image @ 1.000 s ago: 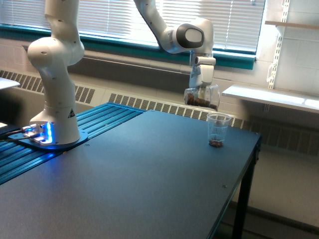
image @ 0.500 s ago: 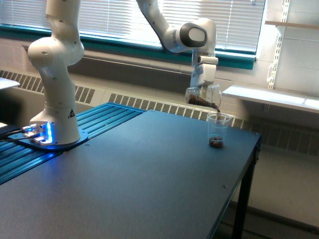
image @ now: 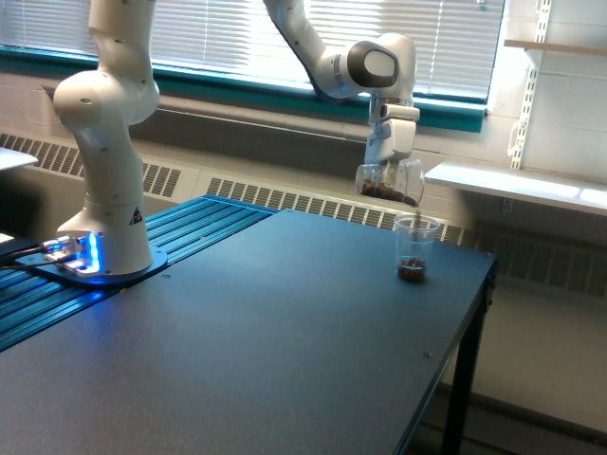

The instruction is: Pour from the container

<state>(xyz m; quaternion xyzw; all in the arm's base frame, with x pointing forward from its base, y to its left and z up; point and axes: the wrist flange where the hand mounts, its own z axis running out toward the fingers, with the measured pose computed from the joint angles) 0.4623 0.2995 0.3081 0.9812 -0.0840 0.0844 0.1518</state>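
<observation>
A dark counter (image: pixel 285 351) fills the near part of the scene, its bare surface running back to a far edge on the exterior view's right. At the exterior view's left, a white robot arm base (image: pixel 104 190) stands on a round foot with a blue light glowing at its bottom, beside a ribbed blue-lit strip (image: pixel 199 223) along the counter's edge.

Farther back on the counter, near its far right corner, stands a taller tapered clear cup (image: pixel 415 248), upright, with a small heap of brown material in its bottom.

Just above that cup hangs the container (image: pixel 390 183), a small, stubby clear tumbler. It is tipped over on its side, mouth toward the exterior view's right and down. Brown material lies along its lower wall, and a thin brown stream falls from its lip toward the cup's mouth. The fingers (image: pixel 387 169) of the gripper are clamped on the container from above, under the arm's white wrist.

Behind everything are a radiator grille (image: pixel 313 203), a teal window sill (image: pixel 237 93), closed slatted blinds (image: pixel 218 38), and a white shelf (image: pixel 517 185) on the exterior view's right.
</observation>
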